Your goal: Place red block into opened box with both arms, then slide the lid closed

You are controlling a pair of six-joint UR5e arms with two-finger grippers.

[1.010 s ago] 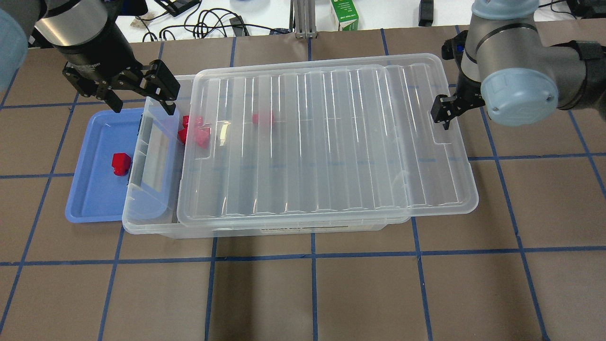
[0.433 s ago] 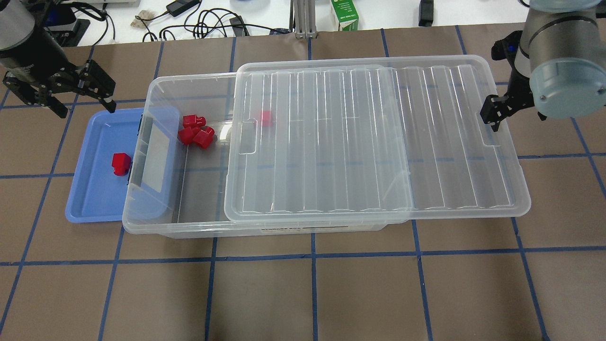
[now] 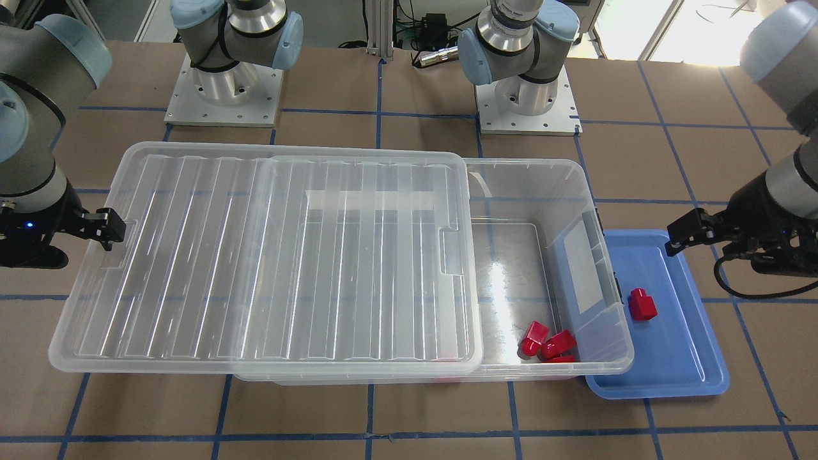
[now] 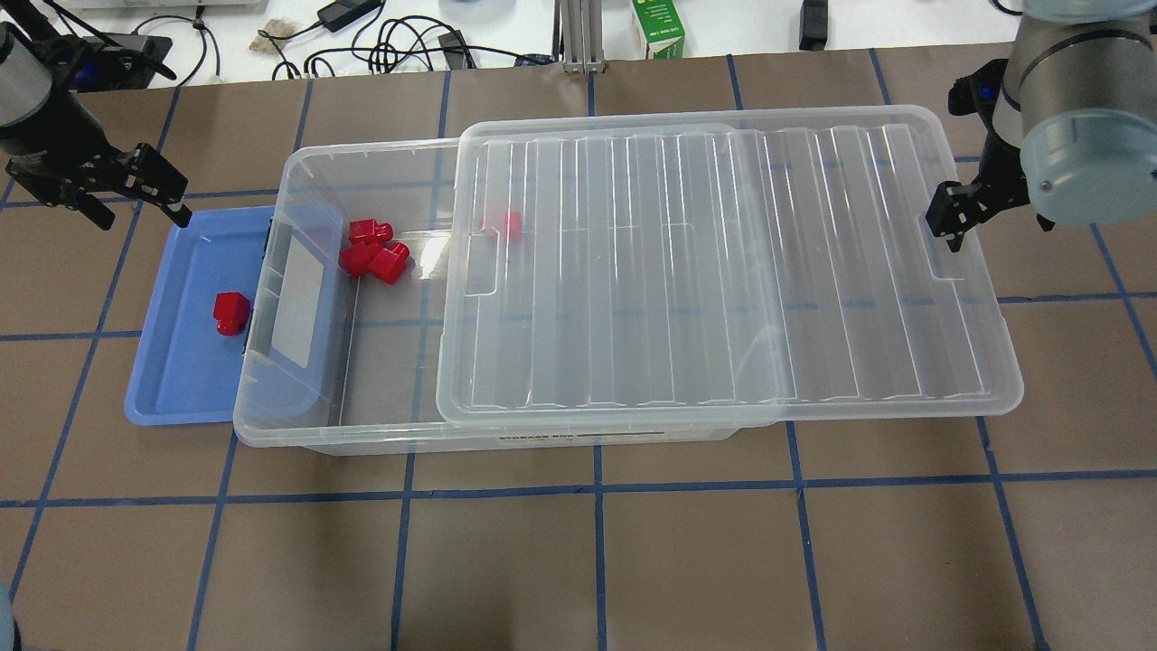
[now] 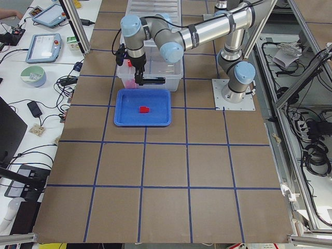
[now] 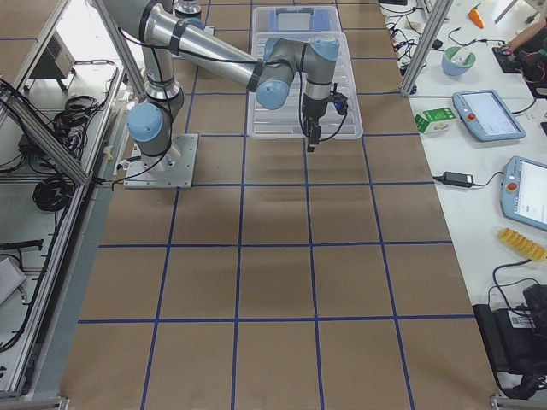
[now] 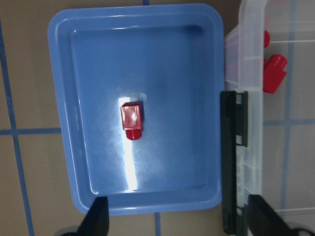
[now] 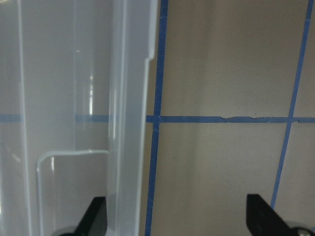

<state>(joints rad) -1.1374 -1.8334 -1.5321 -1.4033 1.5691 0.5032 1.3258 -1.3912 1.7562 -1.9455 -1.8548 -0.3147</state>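
Observation:
The red block (image 4: 230, 312) (image 3: 641, 305) (image 7: 132, 121) lies in a shallow blue tray (image 4: 172, 398) left of the box. The clear box (image 4: 271, 425) (image 3: 615, 358) has its left end uncovered. The ribbed lid (image 4: 723, 271) (image 3: 255, 255) rests on it, shifted right and overhanging the right end. My left gripper (image 4: 137, 215) (image 7: 179, 219) hangs open over the tray's far left corner, empty. My right gripper (image 4: 949, 217) (image 8: 177, 221) is open, straddling the lid's right rim with one finger at the handle notch.
Several other red pieces (image 4: 375, 253) (image 3: 549, 345) lie in the box's open end, one (image 4: 511, 224) under the lid. A dark latch (image 7: 234, 147) faces the tray. A green carton (image 4: 658, 27) and cables sit beyond the table's back edge.
The lid has slid right, uncovering the box's left end, and my right gripper moved right with it. My left gripper drew back left, from the box rim to beyond the tray.

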